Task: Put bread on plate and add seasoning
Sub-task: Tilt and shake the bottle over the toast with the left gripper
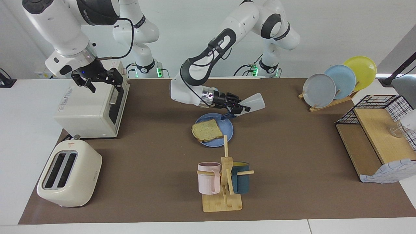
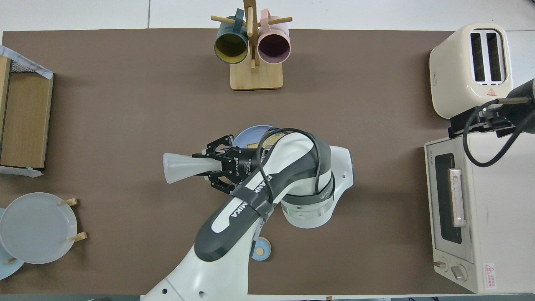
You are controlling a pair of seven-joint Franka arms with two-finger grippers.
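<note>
The left gripper (image 1: 240, 110) clamps the seasoning (image 1: 255, 102), tipped nearly flat over the plate's (image 1: 229, 130) upper edge at frame centre. Its cap should swing over the bread (image 1: 207, 130), which lies on the plate. The right gripper (image 1: 103, 79) waits open above the oven (image 1: 92, 112), upper left.

"FRANKA" runs in white letters along the left arm (image 2: 246, 200). "TOSHIBA" stands on the toaster oven (image 2: 455, 209), at its ten o'clock corner.
</note>
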